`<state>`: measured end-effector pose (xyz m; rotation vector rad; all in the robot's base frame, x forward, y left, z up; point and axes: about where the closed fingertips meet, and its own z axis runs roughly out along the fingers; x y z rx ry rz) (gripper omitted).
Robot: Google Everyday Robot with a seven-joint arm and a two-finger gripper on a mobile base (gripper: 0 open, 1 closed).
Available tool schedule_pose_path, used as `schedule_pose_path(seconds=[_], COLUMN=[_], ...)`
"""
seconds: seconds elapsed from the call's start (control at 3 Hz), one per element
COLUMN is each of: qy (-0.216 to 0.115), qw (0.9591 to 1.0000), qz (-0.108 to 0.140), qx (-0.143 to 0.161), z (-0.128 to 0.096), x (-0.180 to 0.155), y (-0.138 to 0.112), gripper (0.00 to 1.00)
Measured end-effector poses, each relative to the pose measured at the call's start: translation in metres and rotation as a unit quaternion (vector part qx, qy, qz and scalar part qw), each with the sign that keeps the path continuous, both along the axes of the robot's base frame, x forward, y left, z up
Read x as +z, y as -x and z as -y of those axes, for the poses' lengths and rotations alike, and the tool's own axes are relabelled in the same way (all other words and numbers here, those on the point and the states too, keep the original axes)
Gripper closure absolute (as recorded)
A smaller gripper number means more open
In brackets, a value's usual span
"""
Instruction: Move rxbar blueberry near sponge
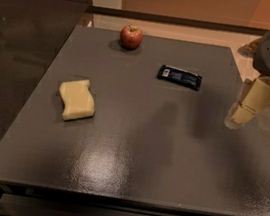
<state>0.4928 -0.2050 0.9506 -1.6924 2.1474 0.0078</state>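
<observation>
The rxbar blueberry (179, 77), a flat dark navy wrapper with a small white label at its left end, lies on the dark table (134, 145) right of centre toward the back. The pale yellow sponge (76, 99) with wavy sides lies at the left middle, well apart from the bar. My gripper (240, 115) hangs from the arm at the right edge of the table, above the surface, to the right of and nearer than the bar. It holds nothing that I can see.
A red apple (131, 36) stands near the table's back edge, left of the bar. A dark counter (15, 62) adjoins the table on the left. Light floor shows beyond the right edge.
</observation>
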Motion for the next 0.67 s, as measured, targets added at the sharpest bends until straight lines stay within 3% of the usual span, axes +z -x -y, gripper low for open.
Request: schedule_pose_path(seconds=[0.67], qy=[-0.073], qw=[0.9973], qz=[0.013], qx=[-0.005], z=[-0.008], x=[-0.01], y=[-0.058], gripper=[0.0])
